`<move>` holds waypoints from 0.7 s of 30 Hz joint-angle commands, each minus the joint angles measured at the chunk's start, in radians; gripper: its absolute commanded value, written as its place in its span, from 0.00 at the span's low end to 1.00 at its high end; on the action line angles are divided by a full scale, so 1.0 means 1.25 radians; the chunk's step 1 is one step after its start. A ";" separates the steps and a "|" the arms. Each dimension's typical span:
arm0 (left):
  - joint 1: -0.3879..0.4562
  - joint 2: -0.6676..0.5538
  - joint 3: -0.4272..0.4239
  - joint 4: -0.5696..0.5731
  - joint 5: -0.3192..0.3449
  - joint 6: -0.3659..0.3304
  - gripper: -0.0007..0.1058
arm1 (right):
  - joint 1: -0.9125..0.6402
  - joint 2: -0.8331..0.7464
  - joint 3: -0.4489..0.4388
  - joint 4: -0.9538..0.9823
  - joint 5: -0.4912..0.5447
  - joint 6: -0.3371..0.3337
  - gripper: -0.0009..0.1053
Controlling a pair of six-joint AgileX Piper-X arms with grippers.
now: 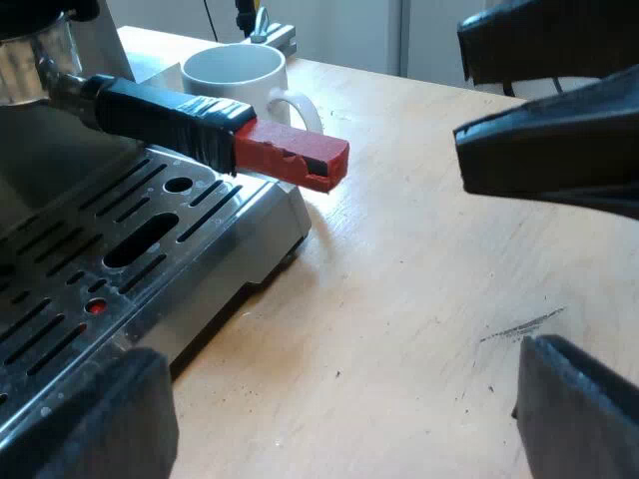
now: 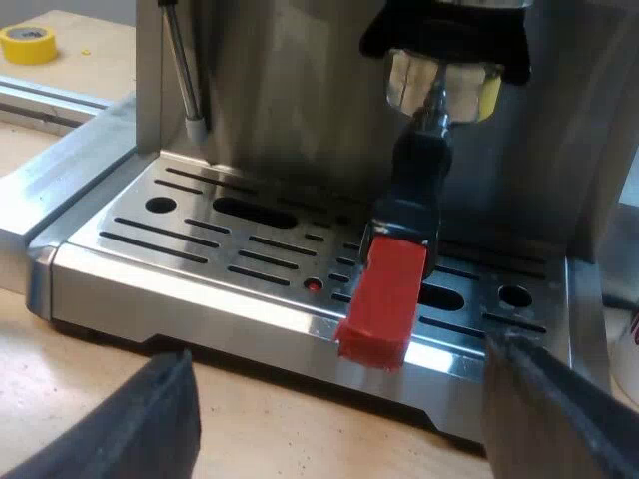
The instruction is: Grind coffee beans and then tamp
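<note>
One holder (image 1: 170,115) is locked into the front of the espresso machine (image 2: 290,90). It has a metal basket at the top and a dark handle reaching out over the drip tray (image 2: 200,239), finished by a blocky red end (image 2: 384,299) that juts past the tray's front edge. The red piece has a small notch on its side (seen from the left wrist view) and touches nothing.

The tray is brushed metal, cut with rows of slots and a few round holes, and it has one small red dot (image 2: 314,285) near its middle. One thin steam wand (image 2: 185,70) hangs over the tray's far side from the holder.

One white mug (image 1: 235,70) stands on the bench (image 1: 419,299), near the red end and just beside the machine. One roll of yellow tape (image 2: 28,43) lies on the bench well away from the holder.

The left pincer (image 1: 339,429) is spread wide and holds nothing, over bare bench beside the tray's corner. The right pincer (image 2: 339,399) is also spread and empty, facing the machine's front with the red end pointing towards the gap between its fingers, clear of both.
</note>
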 commanded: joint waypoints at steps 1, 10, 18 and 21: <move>-0.004 -0.002 -0.003 -0.003 -0.001 0.000 0.68 | -0.035 -0.008 -0.038 0.036 -0.053 -0.003 0.59; -0.004 -0.002 -0.003 -0.047 -0.001 0.000 0.68 | -0.216 -0.006 -0.186 0.324 -0.295 0.168 0.59; -0.004 -0.002 -0.003 -0.072 -0.001 0.000 0.68 | -0.307 -0.006 -0.263 0.438 -0.423 0.210 0.59; -0.004 -0.002 -0.003 -0.076 -0.001 0.000 0.68 | -0.321 -0.001 -0.267 0.438 -0.450 0.210 0.59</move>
